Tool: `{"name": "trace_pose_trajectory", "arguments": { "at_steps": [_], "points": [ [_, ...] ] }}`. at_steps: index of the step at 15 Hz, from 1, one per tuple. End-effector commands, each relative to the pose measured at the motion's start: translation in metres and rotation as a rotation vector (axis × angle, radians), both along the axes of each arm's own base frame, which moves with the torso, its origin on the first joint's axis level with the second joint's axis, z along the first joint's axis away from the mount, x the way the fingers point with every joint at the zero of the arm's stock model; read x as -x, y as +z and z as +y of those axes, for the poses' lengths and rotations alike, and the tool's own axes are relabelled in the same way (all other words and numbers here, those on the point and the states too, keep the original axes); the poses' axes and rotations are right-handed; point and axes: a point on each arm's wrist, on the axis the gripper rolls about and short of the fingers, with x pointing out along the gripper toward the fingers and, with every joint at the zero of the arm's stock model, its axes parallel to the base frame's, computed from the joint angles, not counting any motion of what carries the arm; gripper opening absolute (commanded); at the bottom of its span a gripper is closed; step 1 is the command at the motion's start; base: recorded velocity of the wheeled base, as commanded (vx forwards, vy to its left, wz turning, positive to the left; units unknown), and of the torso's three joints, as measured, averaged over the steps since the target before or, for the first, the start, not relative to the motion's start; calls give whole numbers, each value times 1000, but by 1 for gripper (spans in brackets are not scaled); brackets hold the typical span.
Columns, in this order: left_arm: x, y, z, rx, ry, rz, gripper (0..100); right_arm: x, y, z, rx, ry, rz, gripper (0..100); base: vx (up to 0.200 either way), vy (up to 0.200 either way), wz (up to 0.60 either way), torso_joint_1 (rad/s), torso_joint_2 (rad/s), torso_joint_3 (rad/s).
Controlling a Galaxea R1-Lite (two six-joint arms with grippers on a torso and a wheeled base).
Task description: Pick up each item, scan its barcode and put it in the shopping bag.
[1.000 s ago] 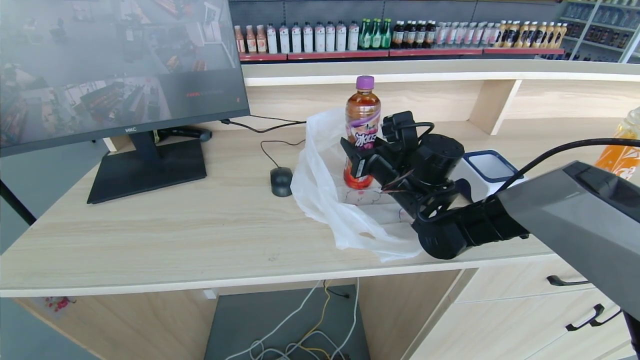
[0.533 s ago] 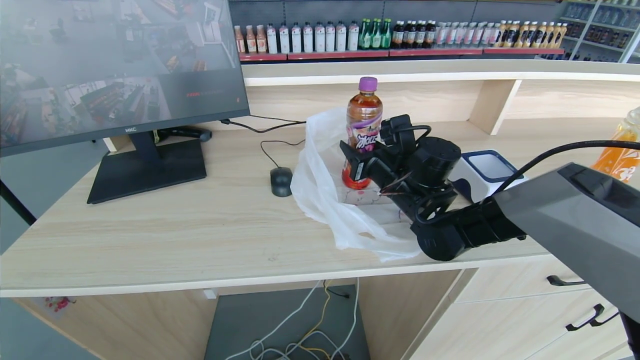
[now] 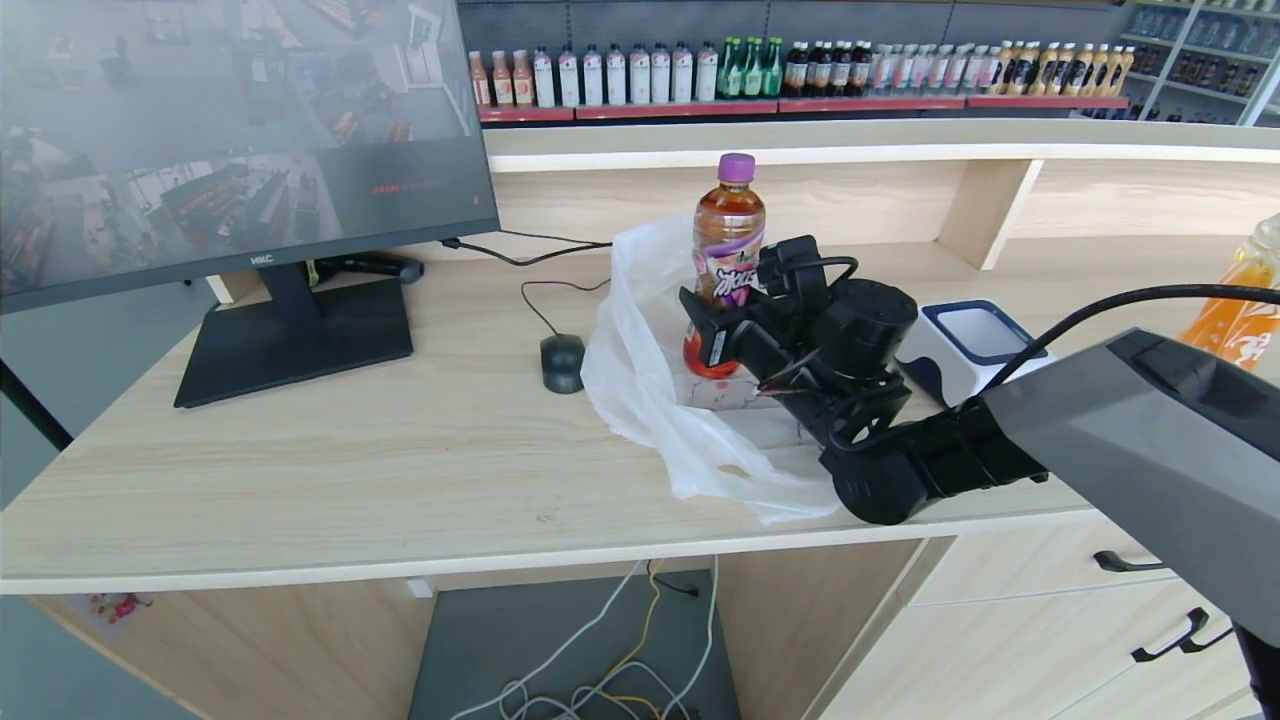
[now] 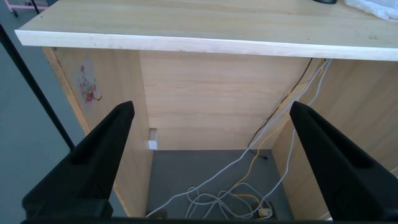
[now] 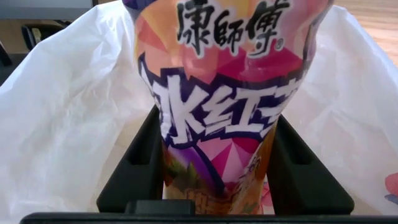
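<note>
- Where is the left gripper point(image 4: 211, 109)?
- It is in front of the wooden counter point(image 4: 186, 28), higher than its top. Its two fingers are spread wide and hold nothing. Loose cables point(image 4: 236, 180) lie on the floor under the counter.
- And the right gripper point(image 3: 712, 338)?
- It is just right of the middle of the head view, over the counter. Its fingers pinch the tea bottle point(image 3: 727, 235) low on its sides.
- Where is the bottle?
- It stands upright in the grip, purple cap up. Its low end is in the open mouth of the white shopping bag point(image 3: 650, 400), and the plastic rises on both sides of it. Whether it touches the bag's floor cannot be told.
- What else is there?
- A white scanner point(image 3: 968, 338) with a dark rim sits just right of the arm. A black mouse point(image 3: 562, 362) lies left of the bag. A monitor point(image 3: 230, 130) fills the upper left. An orange drink bottle point(image 3: 1240, 295) is at the right edge. Far back, along the top, a shelf point(image 3: 800, 103) holds rows of bottles.
</note>
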Motion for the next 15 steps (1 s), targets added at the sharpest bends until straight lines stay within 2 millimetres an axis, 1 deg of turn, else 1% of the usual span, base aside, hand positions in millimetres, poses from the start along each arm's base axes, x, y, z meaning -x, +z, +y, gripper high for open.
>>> {"name": "trace_pose_trajectory", "arguments": {
  "at_steps": [1,3,9,12,15],
  "points": [
    [0,0,0,0,1,-1,100,0,0,0,0,1,0,100,0,0,0,0,0,0],
    [0,0,0,0,1,-1,100,0,0,0,-1,1,-1,100,0,0,0,0,0,0],
    [0,0,0,0,0,-1,100,6,11,-1,-11,4,-17,100,0,0,0,0,0,0],
    [0,0,0,0,0,-1,100,19,15,-9,-1,4,1,100,0,0,0,0,0,0],
    [0,0,0,0,1,-1,100,36,29,-11,-7,18,-12,100,0,0,0,0,0,0]
  ]
}}
